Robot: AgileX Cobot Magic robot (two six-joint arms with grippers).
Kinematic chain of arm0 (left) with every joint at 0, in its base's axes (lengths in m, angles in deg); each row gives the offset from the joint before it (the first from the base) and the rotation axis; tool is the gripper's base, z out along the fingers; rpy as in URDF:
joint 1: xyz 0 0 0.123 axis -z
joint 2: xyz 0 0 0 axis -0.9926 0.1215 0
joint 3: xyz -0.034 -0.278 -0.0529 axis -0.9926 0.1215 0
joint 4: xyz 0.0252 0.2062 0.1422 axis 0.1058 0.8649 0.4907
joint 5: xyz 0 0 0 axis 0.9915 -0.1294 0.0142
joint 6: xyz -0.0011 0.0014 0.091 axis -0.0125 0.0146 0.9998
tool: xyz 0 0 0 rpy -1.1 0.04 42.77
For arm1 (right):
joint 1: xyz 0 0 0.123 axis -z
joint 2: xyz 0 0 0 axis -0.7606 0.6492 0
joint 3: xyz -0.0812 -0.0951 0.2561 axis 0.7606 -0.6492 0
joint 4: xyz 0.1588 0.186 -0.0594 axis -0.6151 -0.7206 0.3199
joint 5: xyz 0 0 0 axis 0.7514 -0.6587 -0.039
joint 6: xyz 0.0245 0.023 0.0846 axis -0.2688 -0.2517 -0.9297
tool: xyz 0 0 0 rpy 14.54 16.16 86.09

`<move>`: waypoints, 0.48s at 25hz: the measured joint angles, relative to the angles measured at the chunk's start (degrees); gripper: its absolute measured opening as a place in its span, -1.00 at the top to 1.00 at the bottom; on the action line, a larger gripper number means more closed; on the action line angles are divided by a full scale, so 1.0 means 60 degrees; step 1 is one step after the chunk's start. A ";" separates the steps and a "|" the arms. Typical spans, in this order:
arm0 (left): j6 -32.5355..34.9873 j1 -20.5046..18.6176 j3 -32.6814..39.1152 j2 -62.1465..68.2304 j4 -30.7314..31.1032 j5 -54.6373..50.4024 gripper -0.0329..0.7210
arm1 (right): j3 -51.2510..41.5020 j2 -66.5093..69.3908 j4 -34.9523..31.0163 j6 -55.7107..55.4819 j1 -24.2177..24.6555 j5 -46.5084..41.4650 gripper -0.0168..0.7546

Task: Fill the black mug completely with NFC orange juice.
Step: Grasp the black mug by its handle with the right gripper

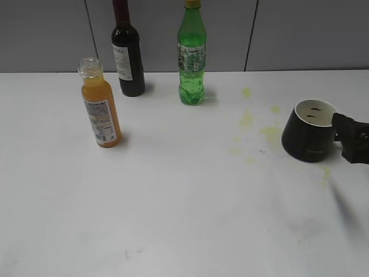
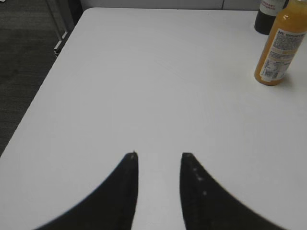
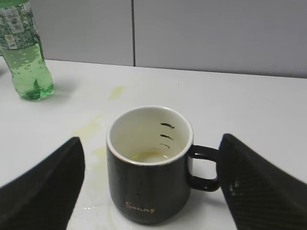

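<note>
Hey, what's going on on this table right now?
A two-armed robot is setting up to pour juice. Its right end effector is wide open around the black mug, not yet gripping it; the mug is almost empty. The left end effector hovers partly open over bare table, holding nothing. The NFC orange juice stands uncapped and nearly full on the left, untouched. Yellowish spill stains mark the white table near the mug.

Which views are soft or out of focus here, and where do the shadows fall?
Exterior view: sharp; the juice bottle and green bottle cast short soft shadows to their right, and a blurred dark streak crosses the table at lower right. Left wrist view: the left claw is blurred, the table sharper. Right wrist view: the mug is crisp, the right claw soft.
</note>
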 joint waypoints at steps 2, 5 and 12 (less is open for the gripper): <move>0.0000 0.0000 0.0000 0.0000 0.0000 0.0000 0.28 | 0.0000 0.0173 -0.0046 0.0309 0.0000 0.0091 -0.72; 0.0000 0.0000 0.0000 0.0000 0.0000 0.0000 0.28 | 0.0000 0.0439 -0.0180 0.0507 0.0000 0.0116 -0.72; 0.0000 0.0000 0.0000 0.0000 0.0000 0.0000 0.28 | 0.0008 0.1501 -0.0212 0.0688 0.0842 0.1218 -0.69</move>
